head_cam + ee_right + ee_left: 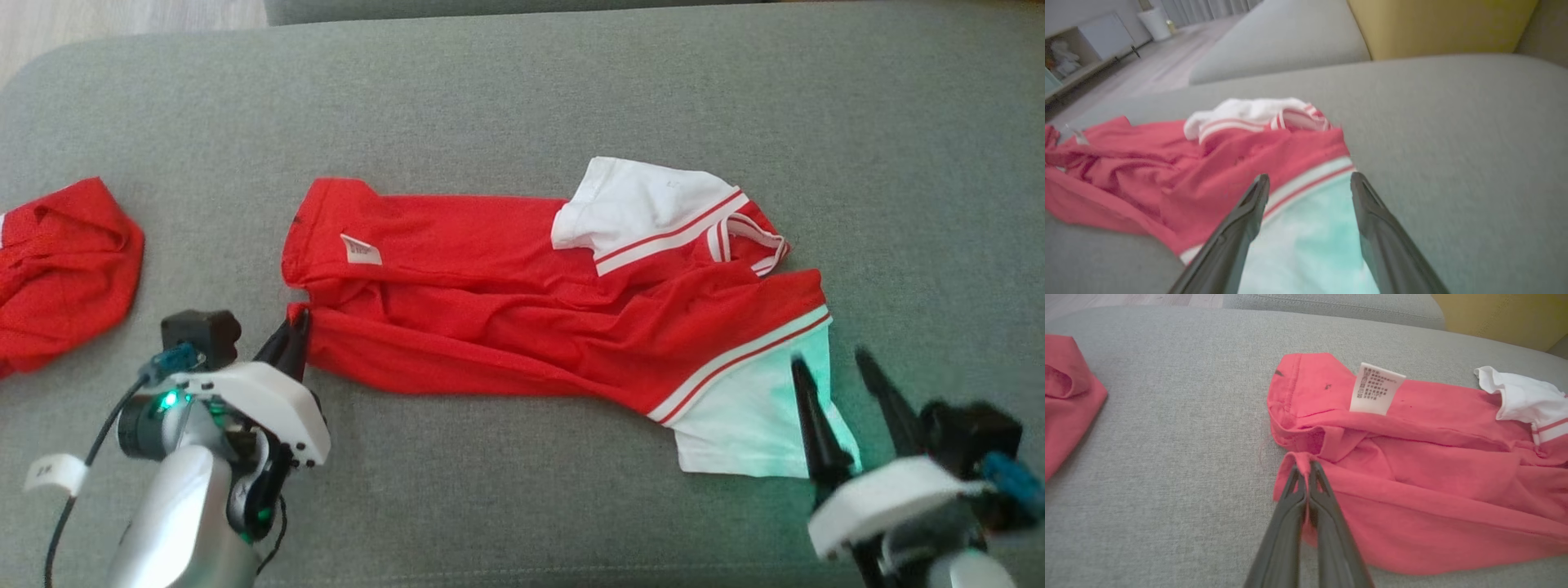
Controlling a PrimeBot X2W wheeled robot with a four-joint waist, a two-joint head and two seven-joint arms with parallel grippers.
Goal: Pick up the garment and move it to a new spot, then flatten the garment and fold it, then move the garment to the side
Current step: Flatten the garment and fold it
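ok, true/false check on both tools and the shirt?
1. The left tool is shut on the red shirt's edge. True.
2. The right tool is shut. False: it is open, above the white sleeve.
3. The label sits at the left tool's end of the shirt. True.
4. The shirt is folded into a neat square. False: it lies stretched out and wrinkled.
5. The other red garment lies on the shirt. False: it lies apart, to the robot's left.

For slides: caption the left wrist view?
Left gripper pinches a corner of the red-and-white fabric garment on grey upholstered cushion.
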